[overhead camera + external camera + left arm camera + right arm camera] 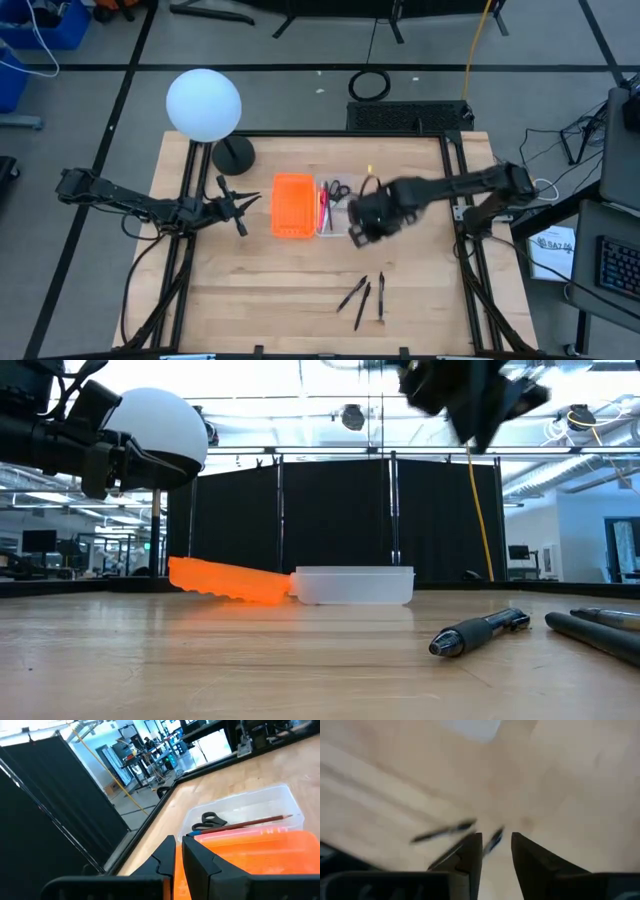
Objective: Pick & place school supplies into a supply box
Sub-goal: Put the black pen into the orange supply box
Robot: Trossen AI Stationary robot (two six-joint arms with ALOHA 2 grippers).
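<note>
Clear, colourless supply box (331,207) at table centre, touching the right side of an orange perforated tray (292,206). Inside the box: small black-handled scissors (209,820) toward the far end, plus a thin reddish-pink pencil (250,823) lying lengthwise. Three dark pens (366,296) loose on the bare wood nearer the front edge, well apart from the box, fanned out at different angles. Right gripper (496,842) above the table just right of the box, jaws parted with nothing between them. Left gripper (178,851) left of the orange tray, fingers nearly together, grasping nothing. White globe lamp (204,104) at back left.
</note>
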